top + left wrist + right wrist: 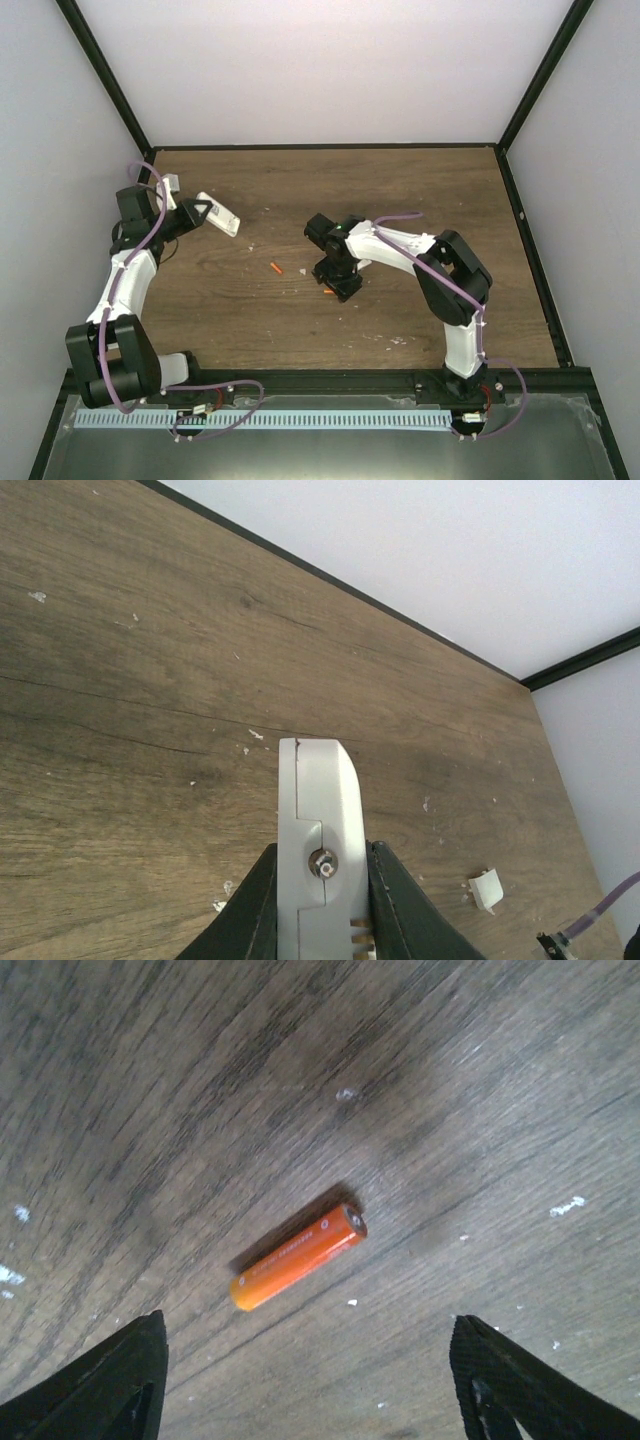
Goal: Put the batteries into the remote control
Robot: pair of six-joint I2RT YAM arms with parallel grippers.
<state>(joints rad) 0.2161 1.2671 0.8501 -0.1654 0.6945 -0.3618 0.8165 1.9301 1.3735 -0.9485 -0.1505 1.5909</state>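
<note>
**While spread over a battery (298, 1257), right gripper (310, 1390) short of contact**

Bounded by black rails (320, 147) along the far and right edges of the wooden table (430, 190), with white walls (330, 70) rising just behind them. Leaves a broad run of wood between the right gripper and the far rail, and more toward the right rail. Tighter at left, with the left arm's wrist close to the far-left corner.

Seen from the right wrist: black fingers (100, 1385) apart, one at each lower corner, touching nothing. Lying on the wood between and just beyond them, the battery, orange, set on a diagonal with its metal-capped end up and to the right. From above, shows only as an orange sliver at the gripper's near edge, mostly hidden under the black wrist.

Well apart to the left, on the wood between the two arms: a second battery (275, 268), touching nothing.

At far left, pinched tight in the left gripper (198, 212): the remote control (222, 216), white, apparently lifted off the wood. Seen edge-on from the left wrist, with a black finger pressed to each of its sides and a small metal contact showing near the grip. Cannot tell from any view whether anything sits inside its compartment.

To the remote's right in that view, lying apart from it: a small white cover piece (486, 888), among scattered white crumbs (255, 734).
</note>
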